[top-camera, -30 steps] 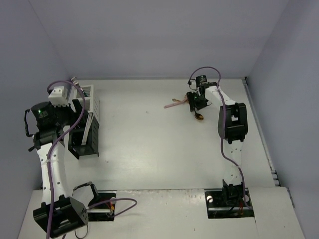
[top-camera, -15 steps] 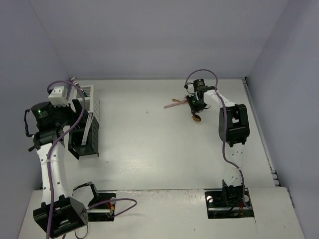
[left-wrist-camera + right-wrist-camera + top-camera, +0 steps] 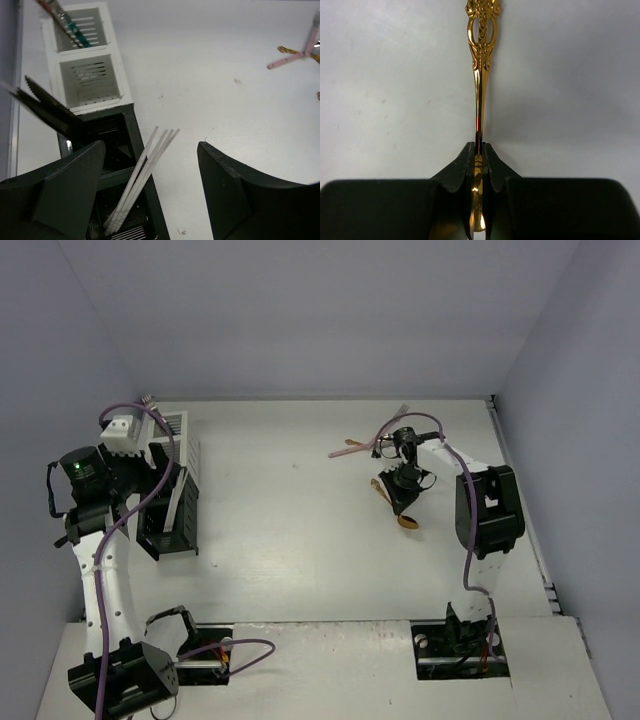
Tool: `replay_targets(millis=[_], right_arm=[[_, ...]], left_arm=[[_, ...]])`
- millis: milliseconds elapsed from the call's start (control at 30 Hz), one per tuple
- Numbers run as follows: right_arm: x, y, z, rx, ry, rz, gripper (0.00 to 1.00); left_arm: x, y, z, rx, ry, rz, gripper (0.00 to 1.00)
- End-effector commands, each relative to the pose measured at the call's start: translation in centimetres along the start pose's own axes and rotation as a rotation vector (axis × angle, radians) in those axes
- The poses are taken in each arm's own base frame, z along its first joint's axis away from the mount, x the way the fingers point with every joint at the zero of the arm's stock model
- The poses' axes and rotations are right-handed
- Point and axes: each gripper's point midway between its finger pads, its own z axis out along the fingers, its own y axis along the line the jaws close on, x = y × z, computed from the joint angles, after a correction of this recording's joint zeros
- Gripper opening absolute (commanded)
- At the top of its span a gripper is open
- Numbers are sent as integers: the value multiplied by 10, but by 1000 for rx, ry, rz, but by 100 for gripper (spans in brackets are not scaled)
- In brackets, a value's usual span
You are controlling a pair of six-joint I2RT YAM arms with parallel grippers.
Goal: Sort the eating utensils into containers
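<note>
My right gripper (image 3: 398, 495) is shut on a gold spoon (image 3: 480, 65) and holds it above the table; its ornate handle points away from the fingers (image 3: 462, 165) in the right wrist view. The spoon's bowl (image 3: 408, 521) shows below the gripper from above. A pink fork (image 3: 350, 449) lies on the table at the back, crossed with other cutlery (image 3: 290, 50). My left gripper (image 3: 150, 190) is open and empty above the black caddy (image 3: 168, 515). White chopsticks (image 3: 142, 175) lean out of it, and a black knife (image 3: 45, 102). The white caddy (image 3: 90, 55) holds a teal-handled utensil (image 3: 75, 30).
The two caddies stand end to end at the far left by the wall. The arm bases (image 3: 460, 635) sit at the near edge. Purple cables (image 3: 135, 410) loop over both arms.
My right gripper has lifted the gold spoon and carried it from the back pile toward the near side, turning as it went. The left arm shifted only slightly.
</note>
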Motion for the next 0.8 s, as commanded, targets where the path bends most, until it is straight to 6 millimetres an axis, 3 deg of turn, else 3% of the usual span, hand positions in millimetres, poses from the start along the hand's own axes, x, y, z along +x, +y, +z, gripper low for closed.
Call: replay_targets(millis=[0, 67, 167, 233, 300, 400, 500, 567, 700, 767], right_arm=[[4, 47, -48, -107, -48, -135, 0], [-4, 61, -55, -160, -79, -153, 0], [-20, 92, -64, -308, -127, -154, 0], [-38, 117, -72, -433, -171, -183, 0], [-42, 137, -69, -547, -161, -179, 0], [-44, 161, -62, -695, -121, -135, 0], [-47, 181, -63, -811, -85, -86, 0], [-47, 193, -65, -876, -60, -62, 0], [-40, 208, -69, -892, -33, -68, 0], [-37, 215, -75, -898, -29, -77, 0]], left_arm=[[-33, -44, -17, 230, -124, 197, 70], [-28, -72, -23, 392, -148, 285, 70], [-23, -100, -24, 475, -164, 409, 70], [-11, -131, -23, 562, -175, 619, 71], [12, -170, -26, 687, -135, 760, 70], [39, -199, -27, 825, -68, 840, 69], [69, -218, -27, 931, 28, 908, 65], [94, -227, -27, 974, 108, 1055, 62], [131, -251, -35, 1076, 249, 1219, 59], [135, -263, -34, 1087, 279, 1278, 59]])
